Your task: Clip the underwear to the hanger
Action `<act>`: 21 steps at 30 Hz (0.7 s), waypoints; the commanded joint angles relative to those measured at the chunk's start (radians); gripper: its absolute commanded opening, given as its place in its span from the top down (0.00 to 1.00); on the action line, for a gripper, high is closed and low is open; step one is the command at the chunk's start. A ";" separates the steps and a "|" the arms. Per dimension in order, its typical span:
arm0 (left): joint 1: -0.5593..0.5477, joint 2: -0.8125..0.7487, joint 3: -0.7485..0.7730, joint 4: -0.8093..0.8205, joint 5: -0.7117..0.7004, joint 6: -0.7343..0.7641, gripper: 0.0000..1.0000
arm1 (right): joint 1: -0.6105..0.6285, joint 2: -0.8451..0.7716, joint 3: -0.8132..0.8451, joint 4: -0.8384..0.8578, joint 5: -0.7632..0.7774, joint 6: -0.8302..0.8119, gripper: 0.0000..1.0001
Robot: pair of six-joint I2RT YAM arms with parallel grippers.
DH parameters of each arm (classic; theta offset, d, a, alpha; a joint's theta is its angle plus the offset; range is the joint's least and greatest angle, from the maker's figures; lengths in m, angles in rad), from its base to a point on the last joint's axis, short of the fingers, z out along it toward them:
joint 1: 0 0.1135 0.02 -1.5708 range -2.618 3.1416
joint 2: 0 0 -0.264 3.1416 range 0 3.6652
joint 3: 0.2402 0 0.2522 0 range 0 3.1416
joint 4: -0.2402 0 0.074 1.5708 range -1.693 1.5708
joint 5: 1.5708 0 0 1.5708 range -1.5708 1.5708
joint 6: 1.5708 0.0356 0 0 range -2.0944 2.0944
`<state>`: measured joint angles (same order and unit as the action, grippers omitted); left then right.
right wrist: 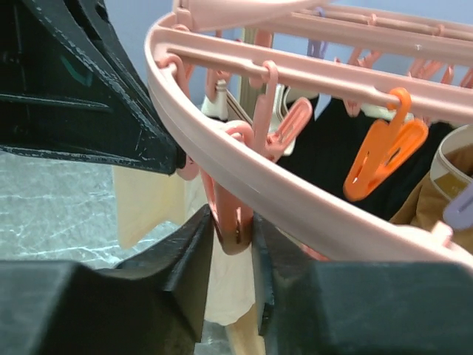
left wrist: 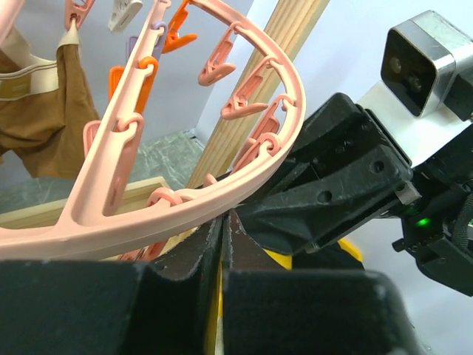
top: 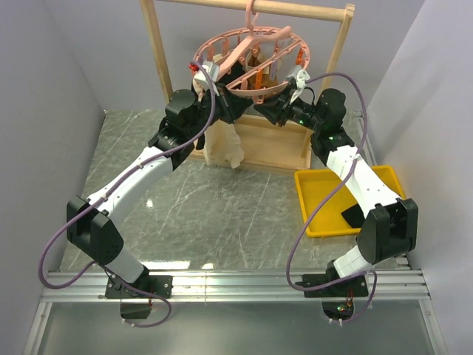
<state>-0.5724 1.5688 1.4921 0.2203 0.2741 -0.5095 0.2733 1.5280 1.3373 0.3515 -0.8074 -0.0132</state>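
Right pincer (right wrist: 231, 231) squeezing a pink clip (right wrist: 235, 218) on the hanger (right wrist: 310, 207) rim, left pincer (left wrist: 222, 225) pressed nearly together just beneath the ring, cloth between its fingers not discernible, underwear (top: 224, 144) dangling at 7 o'clock below the hanger, toward 12 o'clock of the worktop (top: 222, 207)

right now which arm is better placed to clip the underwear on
Right. The right gripper straddles a pink clip on the hanger, underwear hanging just behind; left gripper is shut under the rim.

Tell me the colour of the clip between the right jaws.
The clip is pink; clearest in right wrist view.
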 commanded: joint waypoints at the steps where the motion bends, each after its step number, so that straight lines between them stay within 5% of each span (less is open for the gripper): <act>1: 0.016 -0.061 -0.003 0.068 0.007 -0.018 0.91 | 0.017 -0.017 0.046 0.081 -0.024 0.012 0.72; 7: 0.023 -0.087 -0.026 0.079 0.030 -0.046 0.66 | 0.049 -0.064 0.007 0.064 0.000 -0.056 1.00; 12: 0.022 -0.098 -0.036 0.062 -0.005 -0.040 0.52 | 0.099 -0.097 -0.021 0.023 0.062 -0.117 1.00; 21: 0.017 -0.092 -0.039 0.094 -0.010 -0.052 0.49 | 0.155 -0.117 -0.021 -0.057 0.117 -0.149 1.00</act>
<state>-0.5556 1.5085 1.4483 0.2279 0.2790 -0.5449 0.3939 1.4567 1.3163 0.3286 -0.6872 -0.1261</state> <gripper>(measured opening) 0.511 0.263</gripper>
